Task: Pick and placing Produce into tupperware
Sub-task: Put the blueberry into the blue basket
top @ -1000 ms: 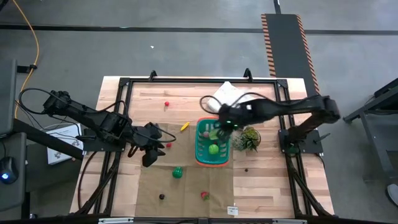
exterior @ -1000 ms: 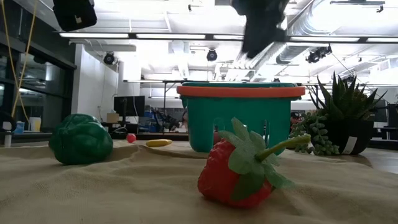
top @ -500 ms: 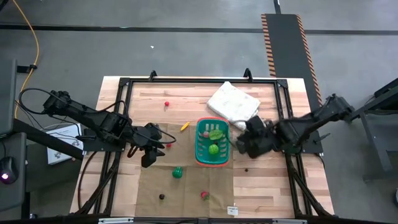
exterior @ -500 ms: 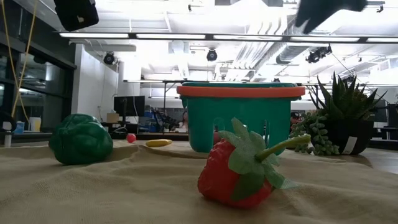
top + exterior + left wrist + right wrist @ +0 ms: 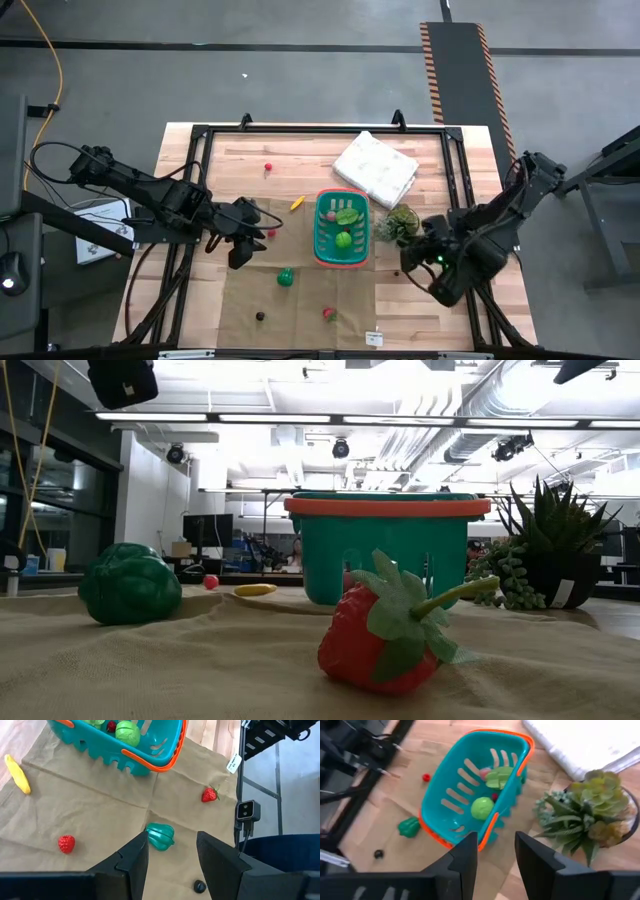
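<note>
Right wrist view: slotted teal basket [image 5: 470, 800], round green produce [image 5: 482, 808] inside; pincers [image 5: 492, 852] released.

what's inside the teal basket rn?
The teal basket holds a round light-green piece, a green leafy piece and something small and red. Anything under them is hidden.

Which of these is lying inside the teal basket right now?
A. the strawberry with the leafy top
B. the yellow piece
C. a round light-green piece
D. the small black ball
C: seen from above, the round light-green piece sits inside the teal basket, while the yellow piece, the strawberry and the black ball all lie outside it on the table.
</note>
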